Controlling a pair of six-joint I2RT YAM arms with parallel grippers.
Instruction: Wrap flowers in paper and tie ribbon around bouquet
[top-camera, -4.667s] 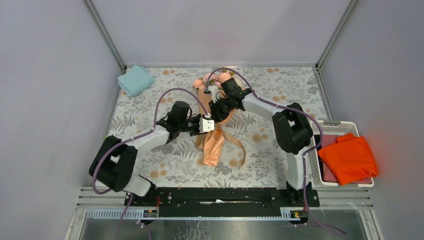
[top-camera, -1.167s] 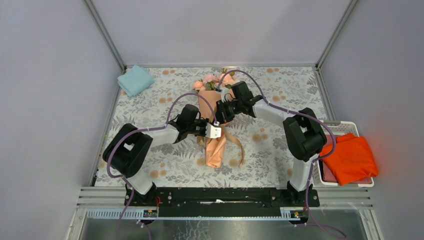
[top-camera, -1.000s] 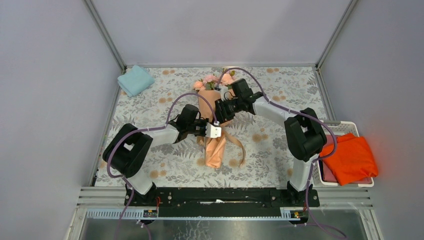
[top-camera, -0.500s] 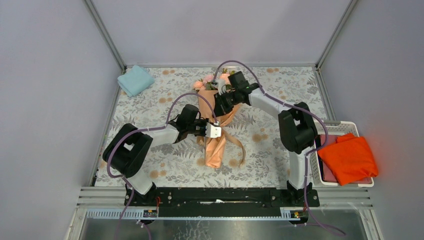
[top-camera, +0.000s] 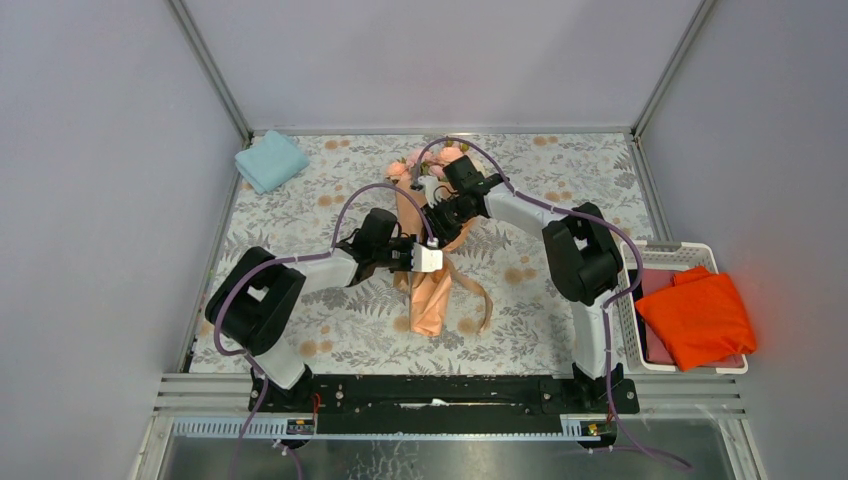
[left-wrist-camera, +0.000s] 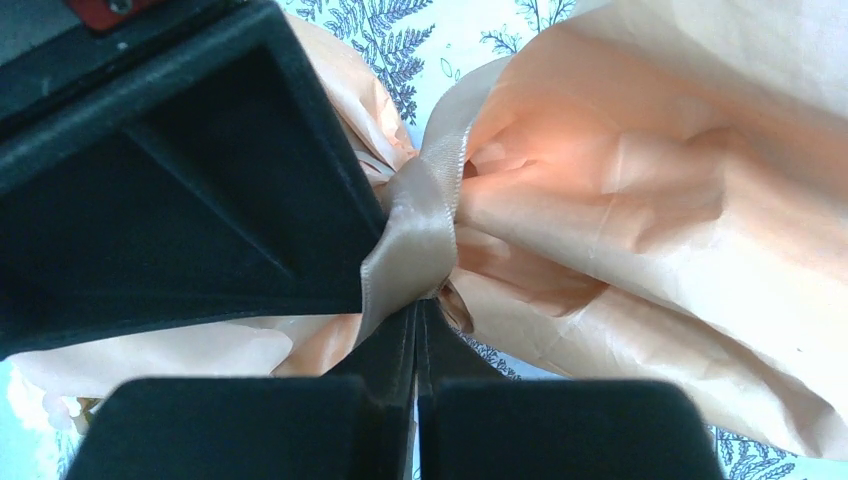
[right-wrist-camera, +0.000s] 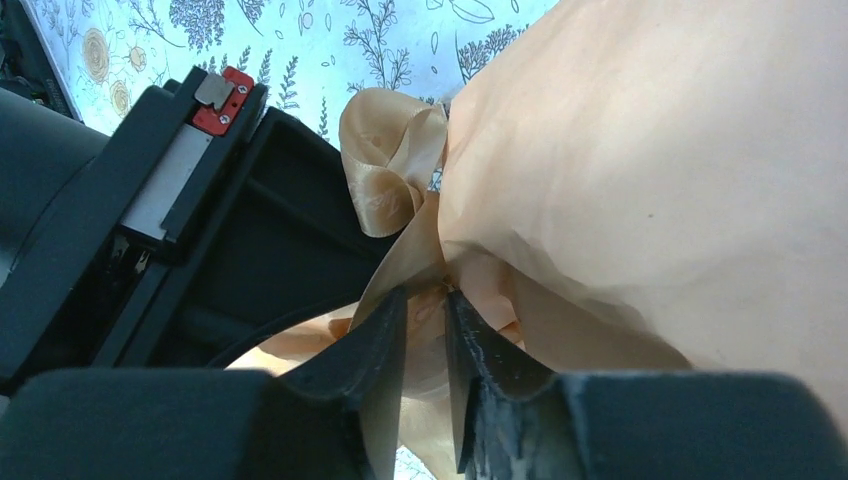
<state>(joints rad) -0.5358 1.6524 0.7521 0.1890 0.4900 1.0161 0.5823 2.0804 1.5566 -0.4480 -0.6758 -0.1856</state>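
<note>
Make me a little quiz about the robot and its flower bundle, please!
1. True or false: the left claw is shut on the ribbon.
2. Where is the orange cloth? A) in the white basket B) on the floor C) hanging on a wall
3. Fill in: the folded cloth at the table's far left corner is light ____.
Key: 1 true; 2 A; 3 blue.
</note>
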